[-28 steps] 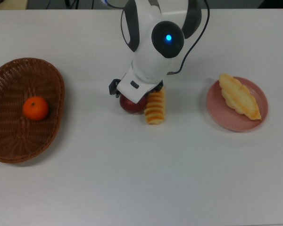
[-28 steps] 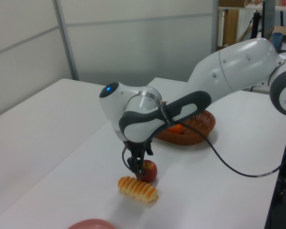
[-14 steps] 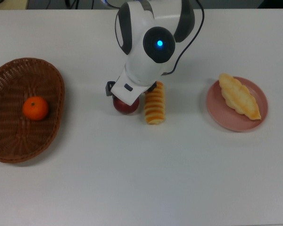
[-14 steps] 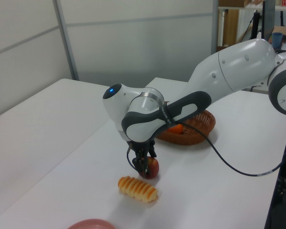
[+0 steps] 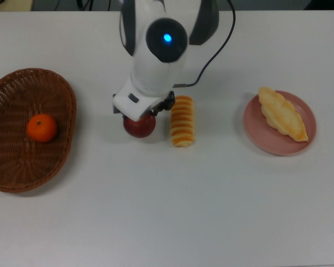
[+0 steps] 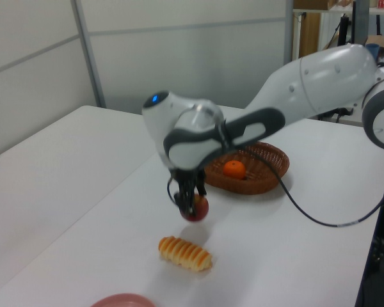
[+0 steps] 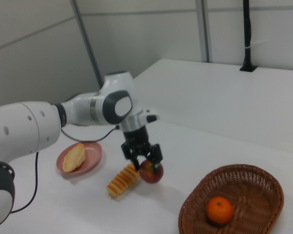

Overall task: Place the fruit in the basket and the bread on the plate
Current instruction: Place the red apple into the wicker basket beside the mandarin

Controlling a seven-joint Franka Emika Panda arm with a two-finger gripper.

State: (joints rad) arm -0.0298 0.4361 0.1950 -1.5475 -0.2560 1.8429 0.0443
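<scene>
The dark red round apple (image 6: pixel 194 208) has been lifted off the white counter (image 5: pixel 211 211) and carried toward the oval brown wicker basket (image 5: pixel 11 167), clamped in the jaws of the gripper (image 7: pixel 142 161). The ridged spiral roll (image 5: pixel 182 120) is left behind, so basket delivery appears next.

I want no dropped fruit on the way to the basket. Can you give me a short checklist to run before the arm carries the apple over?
1. Hand shut on the dark red apple: ok.
2. Apple lifted clear of the white table: ok, seen in the left view.
3. Ridged spiral bread roll apart from the apple: ok.
4. Free room in the brown woven wicker basket beside the small orange mandarin: ok.
5. Grip firm enough: cannot tell.
</scene>
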